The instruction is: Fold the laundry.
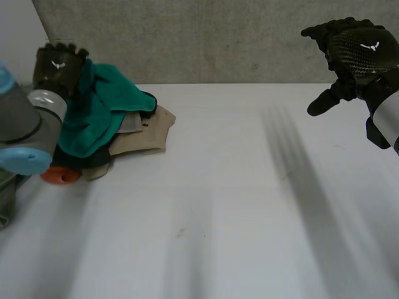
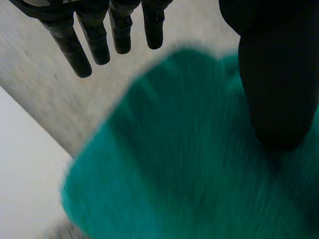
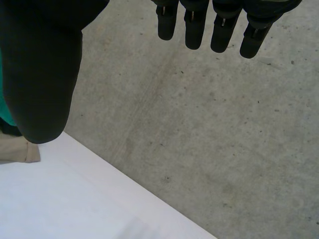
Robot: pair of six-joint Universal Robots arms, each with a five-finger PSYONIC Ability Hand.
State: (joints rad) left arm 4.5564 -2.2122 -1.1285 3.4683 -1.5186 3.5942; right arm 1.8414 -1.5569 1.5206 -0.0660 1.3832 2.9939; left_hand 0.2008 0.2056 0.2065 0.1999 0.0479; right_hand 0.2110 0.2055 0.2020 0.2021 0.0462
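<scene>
A green cloth (image 1: 93,118) topped a heap of laundry (image 1: 140,134) at the far left of the white table (image 1: 237,205), with a grey concrete wall (image 1: 218,37) behind. The cloth lay under the left hand's (image 1: 58,65) straight, spread fingers (image 2: 70,47). The right hand (image 1: 358,53) hung well apart, its fingers loose and holding nothing.

The left arm (image 1: 25,124) covers the left side of the green cloth (image 1: 93,118) and most of an orange thing (image 1: 59,175), which shows as a sliver too small to identify. The green cloth hides much of the beige cloth (image 1: 146,134) and nearly all of a dark cloth (image 1: 93,163) beneath. In the left wrist view the green cloth runs off the edges, and whether the left hand (image 2: 279,94) touches it with its thumb cannot be told. In the right wrist view the thumb of the right hand (image 3: 45,74) covers all but slivers of both cloths. The right arm (image 1: 386,118) is cut off by the head view's edge.
</scene>
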